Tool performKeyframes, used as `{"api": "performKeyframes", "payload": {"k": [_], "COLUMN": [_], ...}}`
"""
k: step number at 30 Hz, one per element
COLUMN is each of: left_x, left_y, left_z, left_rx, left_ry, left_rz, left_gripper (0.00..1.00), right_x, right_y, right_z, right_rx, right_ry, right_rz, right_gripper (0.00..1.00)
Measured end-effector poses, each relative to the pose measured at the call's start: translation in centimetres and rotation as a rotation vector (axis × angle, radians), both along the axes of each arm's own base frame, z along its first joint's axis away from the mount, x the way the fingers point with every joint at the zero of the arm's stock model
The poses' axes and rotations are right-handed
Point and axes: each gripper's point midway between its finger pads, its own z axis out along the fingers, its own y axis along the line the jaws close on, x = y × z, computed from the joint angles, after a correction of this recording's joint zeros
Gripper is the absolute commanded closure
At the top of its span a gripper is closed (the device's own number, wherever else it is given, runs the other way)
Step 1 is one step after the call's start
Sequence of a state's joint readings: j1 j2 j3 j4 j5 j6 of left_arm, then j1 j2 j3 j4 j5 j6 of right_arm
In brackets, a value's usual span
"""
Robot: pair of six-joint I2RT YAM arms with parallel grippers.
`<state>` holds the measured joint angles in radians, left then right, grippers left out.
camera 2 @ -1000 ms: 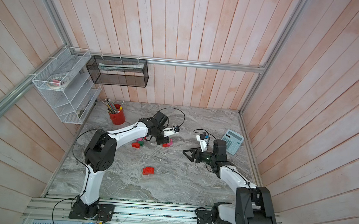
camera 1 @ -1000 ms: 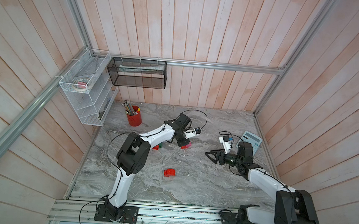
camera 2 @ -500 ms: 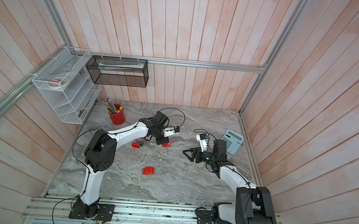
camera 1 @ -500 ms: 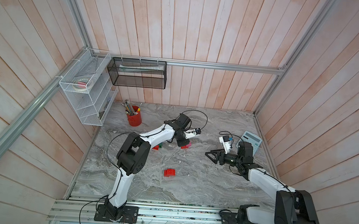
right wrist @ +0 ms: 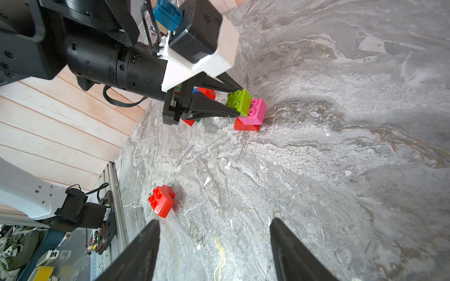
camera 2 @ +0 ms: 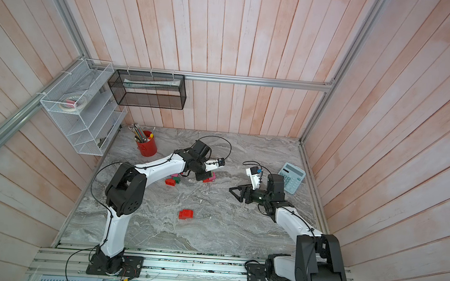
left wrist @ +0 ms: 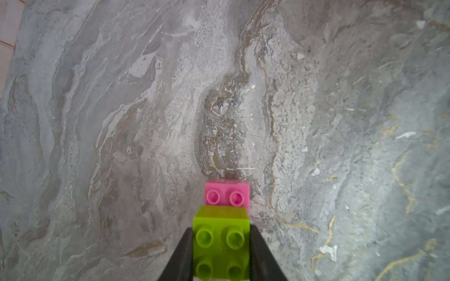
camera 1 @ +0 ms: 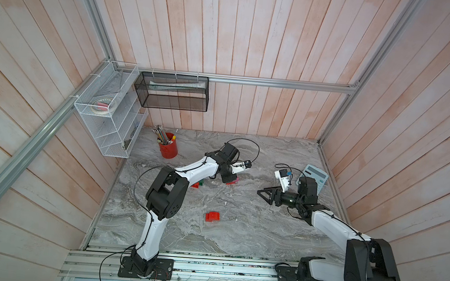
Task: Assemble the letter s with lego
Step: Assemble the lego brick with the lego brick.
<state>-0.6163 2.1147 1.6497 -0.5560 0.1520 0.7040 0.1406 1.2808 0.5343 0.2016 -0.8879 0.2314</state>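
Lego brick in lime-green studded plastic is clamped between the left fingers, one black finger on each side wall, studs up. It sits toward the back of the grey marbled bench, near the middle, held against and slightly higher than a pink plastic brick with two studs showing. That pink brick rests on a red brick lying on the bench — whether lime and pink are locked together I cannot tell. Beside the left arm a small red brick lies just beside a dark green one. A loose red four-stud brick lies alone nearer the front. The right fingers stand well apart over bare bench — gripping nothing. A pale calculator lies by the right wall.
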Motion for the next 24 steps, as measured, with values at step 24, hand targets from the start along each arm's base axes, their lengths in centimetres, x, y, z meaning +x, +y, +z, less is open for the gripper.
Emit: {"api": "performKeyframes", "payload": {"k": [24], "left_x": [0.0], "left_y": [0.22], "left_z": [-0.14], "left_rx": [0.013], "left_ry": [-0.004], "left_rz": [-0.005], "left_gripper": [0.75], "right_x": [0.23], "right_y": [0.04], "right_z": [0.72], "right_rx": [-0.002], "right_ry": [-0.01], "right_rz": [0.003], "right_gripper": [0.27]}}
